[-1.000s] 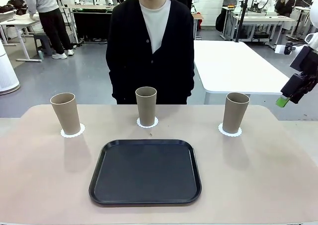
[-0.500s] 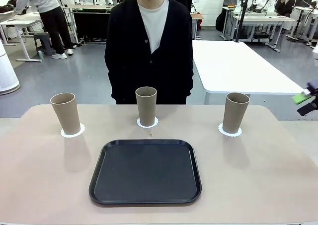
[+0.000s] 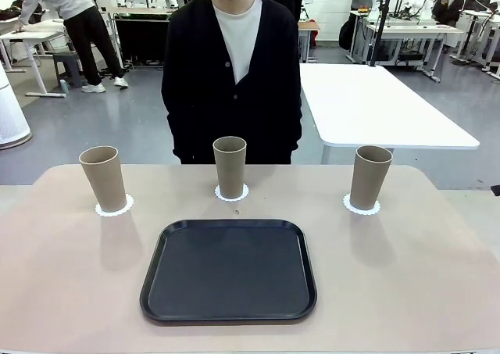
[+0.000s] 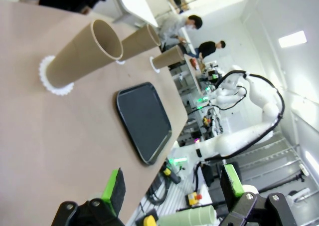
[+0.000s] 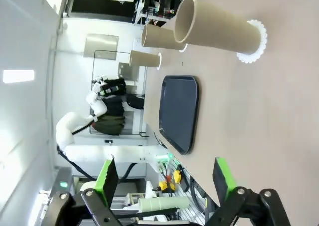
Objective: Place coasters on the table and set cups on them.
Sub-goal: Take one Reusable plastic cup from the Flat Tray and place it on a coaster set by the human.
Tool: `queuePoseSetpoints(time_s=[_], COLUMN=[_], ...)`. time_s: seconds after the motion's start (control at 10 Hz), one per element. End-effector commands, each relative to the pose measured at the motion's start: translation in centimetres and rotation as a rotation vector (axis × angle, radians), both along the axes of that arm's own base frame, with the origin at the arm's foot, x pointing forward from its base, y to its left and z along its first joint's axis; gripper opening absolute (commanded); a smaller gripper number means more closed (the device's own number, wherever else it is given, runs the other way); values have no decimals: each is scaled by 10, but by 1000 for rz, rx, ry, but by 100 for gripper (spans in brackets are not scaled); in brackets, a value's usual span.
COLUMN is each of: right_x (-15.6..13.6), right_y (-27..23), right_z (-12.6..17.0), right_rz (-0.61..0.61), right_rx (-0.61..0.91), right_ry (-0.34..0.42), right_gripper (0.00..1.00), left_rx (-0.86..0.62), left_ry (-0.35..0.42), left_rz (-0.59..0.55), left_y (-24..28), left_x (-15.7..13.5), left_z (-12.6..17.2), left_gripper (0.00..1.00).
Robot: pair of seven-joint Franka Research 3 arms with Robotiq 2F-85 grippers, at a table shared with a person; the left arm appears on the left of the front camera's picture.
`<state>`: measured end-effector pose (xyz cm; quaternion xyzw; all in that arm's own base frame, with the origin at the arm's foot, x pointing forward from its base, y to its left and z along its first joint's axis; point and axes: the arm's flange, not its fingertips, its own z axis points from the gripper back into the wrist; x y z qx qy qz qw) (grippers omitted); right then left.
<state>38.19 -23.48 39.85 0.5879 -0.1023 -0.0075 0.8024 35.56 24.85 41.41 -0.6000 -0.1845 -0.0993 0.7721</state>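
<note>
Tan-brown cups, three of them, stand upright in a row along the far side of the beige worktop (image 3: 437,276), each planted on its own white scalloped coaster: left cup (image 3: 103,178) on the left coaster (image 3: 114,208), middle cup (image 3: 230,166) on the middle coaster (image 3: 232,194), right cup (image 3: 369,177) on the right coaster (image 3: 361,206). Each paper frill shows all round its cup's base, so each cup sits roughly centred. Long axis of every cup is vertical, rim up. A black tray (image 3: 229,269) lies bare on the near side, just in front of the middle cup and apart from all three. A person in a dark cardigan (image 3: 232,73) stands at the far edge directly behind the middle cup, hands not on the worktop. Left gripper (image 4: 172,188), seen from its own wrist camera, has jaws spread wide with nothing between the green pads; it hangs off the worktop's left end, the left cup nearest it and the row running away beyond. Right gripper (image 5: 167,178) likewise has jaws spread and empty, off the right end, with the right cup nearest. Judgement: the layout asked for looks complete, no coaster without a cup. If any cup needed a nudge, each end cup falls to the arm on its own side, approached from the side across the upright axis; the middle cup is about equally far from both.
</note>
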Motion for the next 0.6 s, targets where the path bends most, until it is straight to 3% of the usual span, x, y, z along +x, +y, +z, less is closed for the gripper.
queuePoseSetpoints(time_s=[0.0, 0.3, 0.4, 0.5], right_x=[1, -14, -15, -12], right_y=[-13, -28, -27, -22], right_z=[0, -3, 4, -5], right_rz=[17, 50, 44, 14], right_rx=[41, 66, 36, 62], right_ry=[5, -15, -65, 13], right_gripper=[100, 100, 100, 100], left_rx=[-8, -8, -8, -8], left_ry=[-10, -10, -10, -10], left_rz=[9, 9, 9, 9], left_y=[0, 0, 0, 0], left_x=[0, 0, 0, 0], left_z=[2, 2, 2, 2], left_gripper=[100, 100, 100, 100])
